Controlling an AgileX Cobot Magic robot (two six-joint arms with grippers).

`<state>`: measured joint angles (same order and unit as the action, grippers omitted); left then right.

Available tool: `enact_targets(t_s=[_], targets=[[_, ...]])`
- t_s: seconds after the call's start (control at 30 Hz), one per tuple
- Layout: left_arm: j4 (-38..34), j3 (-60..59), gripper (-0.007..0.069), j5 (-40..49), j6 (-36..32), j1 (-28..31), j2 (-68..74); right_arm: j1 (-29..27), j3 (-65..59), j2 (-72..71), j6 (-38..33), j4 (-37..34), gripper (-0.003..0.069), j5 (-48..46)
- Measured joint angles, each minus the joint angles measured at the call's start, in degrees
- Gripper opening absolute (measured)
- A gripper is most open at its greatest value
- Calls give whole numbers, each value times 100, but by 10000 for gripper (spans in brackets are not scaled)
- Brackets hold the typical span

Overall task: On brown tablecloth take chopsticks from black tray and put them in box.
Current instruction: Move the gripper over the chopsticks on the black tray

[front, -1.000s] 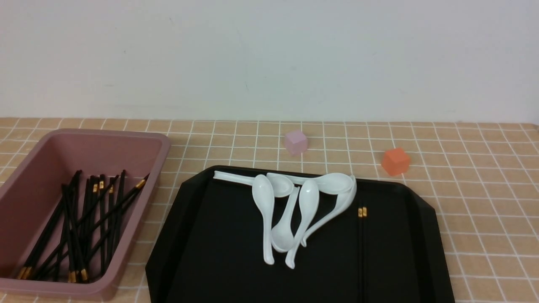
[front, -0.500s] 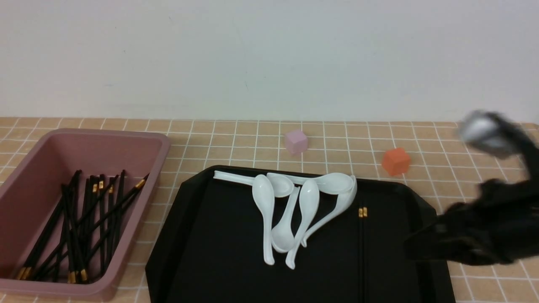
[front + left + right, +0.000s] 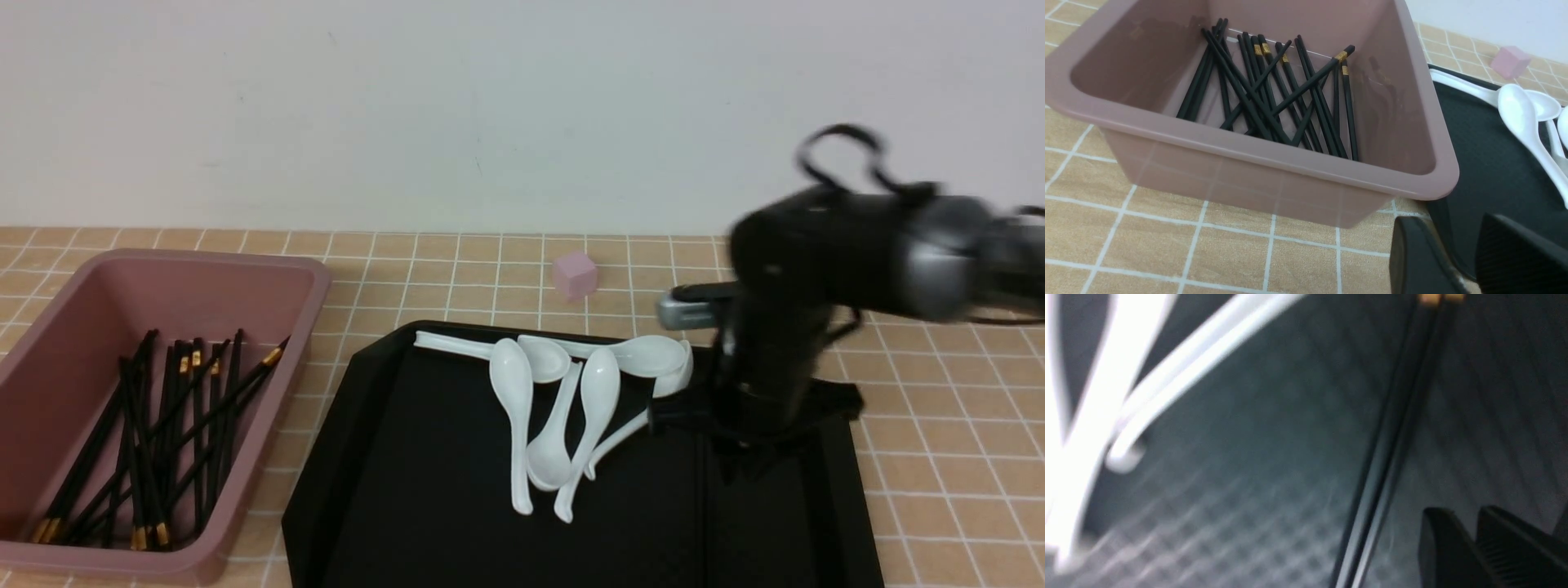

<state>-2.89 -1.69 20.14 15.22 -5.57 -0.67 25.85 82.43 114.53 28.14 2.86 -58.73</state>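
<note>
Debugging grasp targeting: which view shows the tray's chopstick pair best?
Right wrist view: the chopstick pair runs nearly the whole frame with its gold bands showing, though blurred. Front view: the right arm hides the banded end; only a faint line on the black tray shows. Left wrist view: none of it.

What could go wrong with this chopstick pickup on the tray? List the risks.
1. The right gripper sits beside the chopsticks, not astride them; closing here would likely miss.
2. The two sticks lie flat, side by side on the black tray; a pinch may lift only one.
3. A white spoon handle ends close by; a sideways correction could knock it.
</note>
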Motion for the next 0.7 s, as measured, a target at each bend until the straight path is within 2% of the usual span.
enact_targets(t_s=[0.27, 0.47, 0.7], targets=[[0, 0, 239, 0, 0, 0, 0, 5, 598, 172, 164, 496, 235, -518], [0, 0, 239, 0, 0, 0, 0, 5, 598, 204, 724, 512, 248, 38], [0, 0, 239, 0, 0, 0, 0, 5, 598, 402, 794, 398, 333, 381]])
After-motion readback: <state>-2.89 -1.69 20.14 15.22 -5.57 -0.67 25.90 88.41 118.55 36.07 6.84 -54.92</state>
